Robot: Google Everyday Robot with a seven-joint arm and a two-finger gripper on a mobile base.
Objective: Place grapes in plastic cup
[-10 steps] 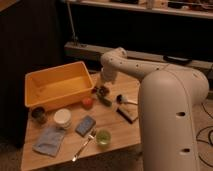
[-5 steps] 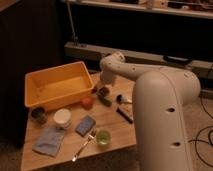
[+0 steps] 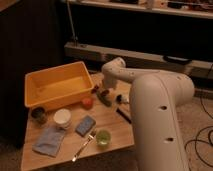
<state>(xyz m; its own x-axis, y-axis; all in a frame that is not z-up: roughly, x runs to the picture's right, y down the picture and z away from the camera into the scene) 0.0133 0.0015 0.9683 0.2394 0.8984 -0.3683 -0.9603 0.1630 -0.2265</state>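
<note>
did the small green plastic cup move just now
No: the small translucent light-green plastic cup stays beside the metal fork on the wooden table. The gripper hangs beside the yellow plastic tray.

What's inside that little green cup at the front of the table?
The plastic cup looks empty: only its pale green inside shows, and nothing covers it. The gripper is away, by a corner of the yellow bin.
</note>
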